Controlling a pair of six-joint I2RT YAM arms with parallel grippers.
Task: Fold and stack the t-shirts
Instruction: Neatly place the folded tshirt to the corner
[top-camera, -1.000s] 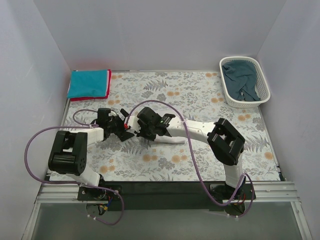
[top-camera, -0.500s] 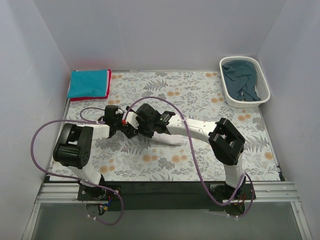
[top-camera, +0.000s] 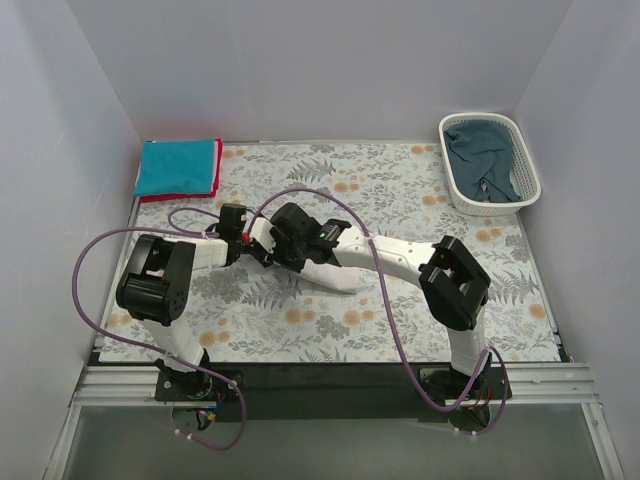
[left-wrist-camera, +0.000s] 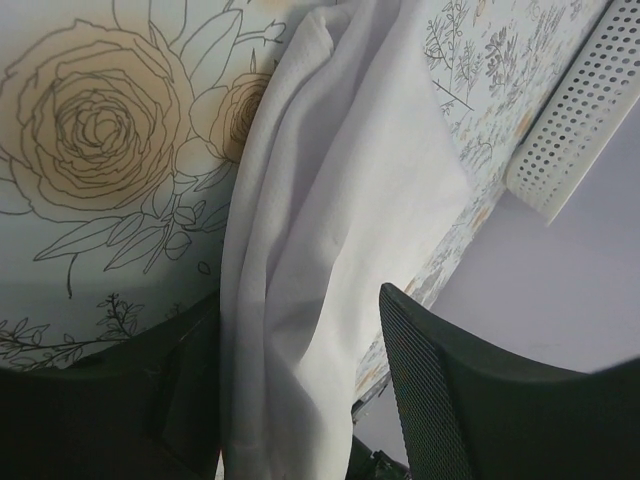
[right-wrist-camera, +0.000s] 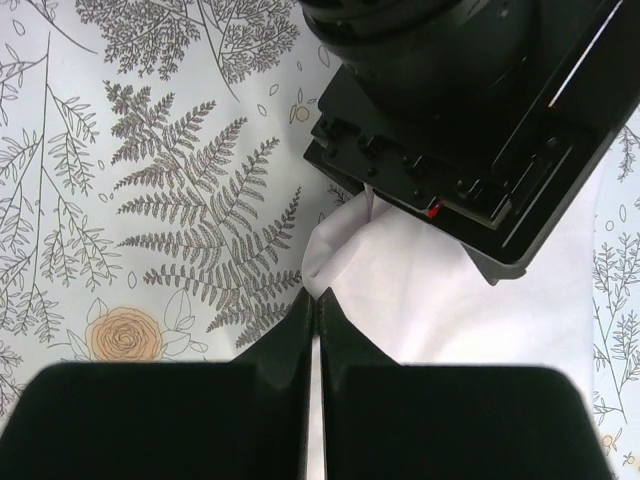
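Note:
The white t-shirt (left-wrist-camera: 330, 200) lies bunched on the floral tablecloth. It runs between the jaws of my left gripper (left-wrist-camera: 298, 305), which stand apart around it. My right gripper (right-wrist-camera: 316, 298) is shut on the shirt's folded edge (right-wrist-camera: 340, 250). In the top view both grippers meet mid-table, the left (top-camera: 243, 238) just left of the right (top-camera: 280, 245), and the shirt is mostly hidden under the right arm. A bright teal t-shirt (top-camera: 178, 166) lies folded on a red one (top-camera: 172, 197) at the back left. The dark blue-teal t-shirt (top-camera: 482, 160) lies in the basket.
The white slatted basket (top-camera: 528, 172) stands at the back right near the wall. White walls close in the table on three sides. Purple cables loop from both arms over the near left and middle of the tablecloth (top-camera: 400, 190).
My left gripper has moved right and a little back, closing up against the right gripper, and its elbow has swung toward the centre. The right gripper has barely shifted.

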